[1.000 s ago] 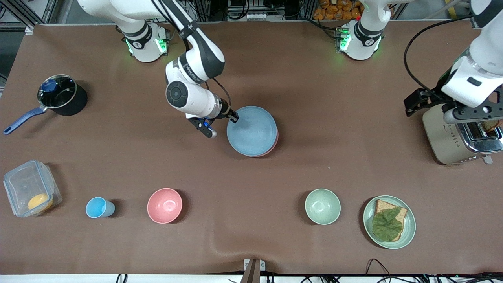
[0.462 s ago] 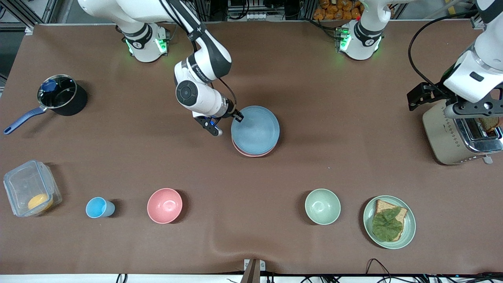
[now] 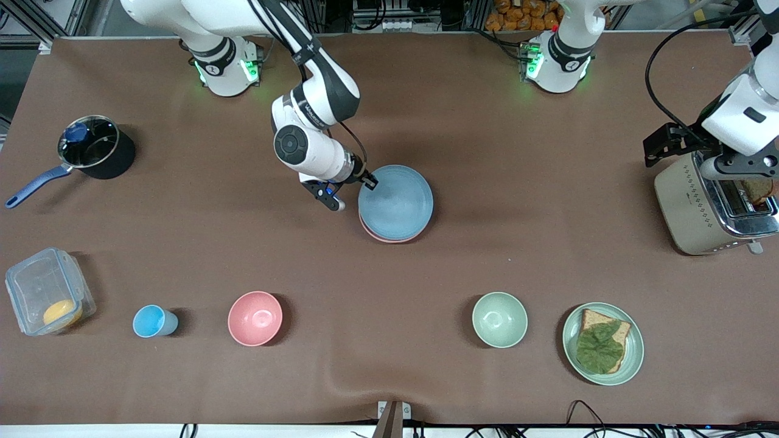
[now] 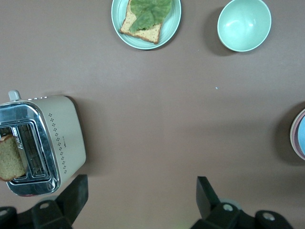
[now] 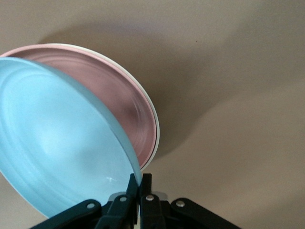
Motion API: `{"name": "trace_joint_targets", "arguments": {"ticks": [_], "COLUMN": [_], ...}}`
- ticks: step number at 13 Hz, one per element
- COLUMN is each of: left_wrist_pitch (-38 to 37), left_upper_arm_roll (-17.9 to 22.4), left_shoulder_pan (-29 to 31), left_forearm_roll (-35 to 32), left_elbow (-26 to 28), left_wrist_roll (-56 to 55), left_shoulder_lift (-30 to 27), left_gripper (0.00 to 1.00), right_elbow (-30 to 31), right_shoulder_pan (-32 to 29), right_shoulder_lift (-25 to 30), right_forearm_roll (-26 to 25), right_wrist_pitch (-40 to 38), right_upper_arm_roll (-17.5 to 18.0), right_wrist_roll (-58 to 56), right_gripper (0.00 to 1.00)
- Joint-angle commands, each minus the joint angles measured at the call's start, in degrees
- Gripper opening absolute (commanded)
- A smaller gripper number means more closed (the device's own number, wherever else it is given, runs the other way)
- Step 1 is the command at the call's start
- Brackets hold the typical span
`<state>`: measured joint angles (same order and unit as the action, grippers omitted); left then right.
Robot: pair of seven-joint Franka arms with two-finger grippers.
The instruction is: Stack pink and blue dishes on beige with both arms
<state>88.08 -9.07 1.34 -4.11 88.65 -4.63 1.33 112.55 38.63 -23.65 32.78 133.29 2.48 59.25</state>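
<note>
My right gripper is shut on the rim of the light blue plate, at the edge toward the right arm's end. The right wrist view shows the blue plate tilted, with the right gripper pinching its edge. Under it lies the pale pink plate, only a sliver of the pink plate showing in the front view. The beige plate shows as a thin cream rim beneath the pink one. My left gripper hangs open and empty over bare table beside the toaster; this left gripper is high up.
A pink bowl, blue cup, green bowl and green plate with toast stand in a row nearer the front camera. A pot and a lidded box are at the right arm's end.
The right gripper carried the blue plate a little toward the left arm's end, over the pink plate, then held nearly still. The left arm drifted farther toward its end of the table.
</note>
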Motion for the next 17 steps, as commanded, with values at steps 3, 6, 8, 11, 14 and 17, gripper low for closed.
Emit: {"name": "trace_joint_targets", "arguments": {"ticks": [3, 6, 8, 11, 14, 17], "left_wrist_pitch": [-2.5, -2.5, -3.1, -3.7, -3.7, -3.7], "left_upper_arm_roll": [1.2, 2.5, 2.5, 2.6, 2.6, 2.1], "left_shoulder_pan": [0.0, -0.4, -0.5, -0.8, -1.0, -0.8], "left_forearm_roll": [2.4, 2.7, 2.7, 2.7, 2.7, 2.9], "left_elbow": [0.7, 0.7, 0.8, 0.9, 0.8, 0.7], "left_wrist_roll": [1.2, 1.2, 1.2, 1.1, 0.9, 0.7], "left_shoulder_lift": [-1.9, -2.5, -2.6, -2.6, -2.7, -2.3], "left_gripper": [1.0, 1.0, 1.0, 1.0, 1.0, 1.0], "right_elbow": [-1.8, -3.1, -5.4, -6.0, -6.3, -7.1], "right_shoulder_pan": [0.6, -2.1, -7.6, -17.2, -27.2, -33.2], "right_shoulder_lift": [-0.5, 1.7, 4.0, 7.3, 9.8, 13.4], "right_forearm_roll": [1.4, -0.2, -3.4, -10.2, -15.3, -19.4], "right_wrist_pitch": [0.0, -5.5, -16.1, -25.8, -30.7, -33.3], "right_upper_arm_roll": [-0.7, -1.9, -3.4, -4.2, -4.2, -4.2], "right_wrist_roll": [3.1, 1.9, -5.6, -21.3, -35.4, -47.7], "right_gripper": [1.0, 1.0, 1.0, 1.0, 1.0, 1.0]}}
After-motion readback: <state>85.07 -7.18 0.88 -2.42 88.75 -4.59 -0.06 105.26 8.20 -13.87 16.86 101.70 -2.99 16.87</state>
